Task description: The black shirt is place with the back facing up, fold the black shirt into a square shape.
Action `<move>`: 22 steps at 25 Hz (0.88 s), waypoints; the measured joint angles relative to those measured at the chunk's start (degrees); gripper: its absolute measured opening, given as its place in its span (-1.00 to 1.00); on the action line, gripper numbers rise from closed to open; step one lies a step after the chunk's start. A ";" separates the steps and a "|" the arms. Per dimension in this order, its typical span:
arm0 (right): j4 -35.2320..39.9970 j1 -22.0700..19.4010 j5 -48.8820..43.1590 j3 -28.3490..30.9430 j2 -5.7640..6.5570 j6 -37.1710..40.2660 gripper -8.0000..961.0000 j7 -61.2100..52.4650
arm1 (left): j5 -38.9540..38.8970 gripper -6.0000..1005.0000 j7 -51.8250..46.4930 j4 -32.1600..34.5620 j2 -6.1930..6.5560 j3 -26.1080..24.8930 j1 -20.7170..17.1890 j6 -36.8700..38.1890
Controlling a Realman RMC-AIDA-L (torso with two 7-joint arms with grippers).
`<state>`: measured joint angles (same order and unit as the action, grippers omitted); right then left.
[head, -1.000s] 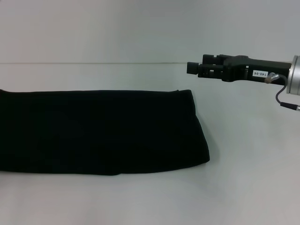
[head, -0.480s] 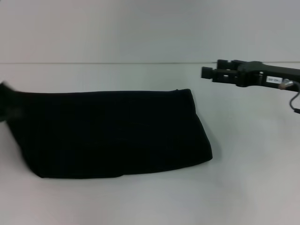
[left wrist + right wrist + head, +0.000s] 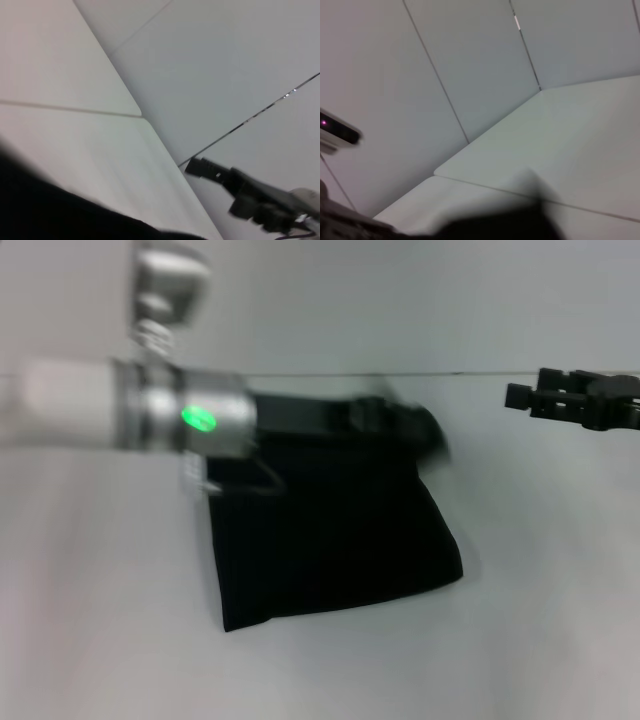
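A plain white table (image 3: 520,640) is seen, on which the black shirt (image 3: 335,540) is laid, folded into a compact block. The shirt is placed directly below the left gripper (image 3: 415,427) and well apart from the right gripper (image 3: 515,397).

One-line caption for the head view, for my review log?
Left arm's tool sweeps across the far edge of the black shirt, now a near-square fold on the white table; right tool hangs off to the side.
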<state>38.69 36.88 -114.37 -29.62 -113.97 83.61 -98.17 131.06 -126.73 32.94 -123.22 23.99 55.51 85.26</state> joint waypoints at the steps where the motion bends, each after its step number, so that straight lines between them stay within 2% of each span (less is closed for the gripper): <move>1: -0.01 -0.25 0.17 0.00 0.23 0.23 0.87 0.00 | -0.74 -0.92 1.14 -2.82 -0.78 0.68 0.67 -2.98; 3: -0.02 -0.60 0.30 0.00 0.39 0.60 0.87 0.00 | -3.55 -0.92 4.63 -10.03 -1.17 1.20 1.20 -9.08; 4: -0.01 -0.80 0.32 0.00 0.45 0.84 0.87 0.00 | -5.97 -0.92 7.74 -14.87 -1.05 1.09 0.95 -12.64; 6: -0.01 -1.00 0.33 -0.03 0.52 1.30 0.86 0.00 | -10.90 -0.92 14.22 -20.37 -1.08 0.39 -0.53 -16.45; 9: -0.02 -1.15 0.35 -0.18 0.52 1.48 0.86 0.00 | -19.32 -0.88 23.83 -25.30 -1.38 -0.93 -4.33 -16.05; 12: -0.27 -1.23 0.27 -0.18 0.51 1.96 0.85 -0.41 | -22.47 -0.75 25.82 -26.66 -1.23 -1.13 -5.97 -10.58; 15: -0.46 -1.29 -0.09 -0.57 0.78 2.09 0.85 -1.67 | -24.52 -0.62 25.95 -25.99 -1.03 -1.24 -7.45 -1.05; 18: -0.69 -1.17 -1.47 -0.67 1.41 2.00 0.85 -5.17 | -25.65 -0.44 25.12 -23.05 -0.71 -1.15 -9.30 5.65; 22: -0.71 -0.72 -3.49 -0.70 2.21 1.57 0.84 -10.11 | -25.62 -0.15 22.96 -18.27 -0.33 -0.87 -12.60 9.41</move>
<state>37.97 36.16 -117.86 -30.32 -111.76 85.19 -108.28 105.44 -103.77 14.68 -123.55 23.12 42.91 94.67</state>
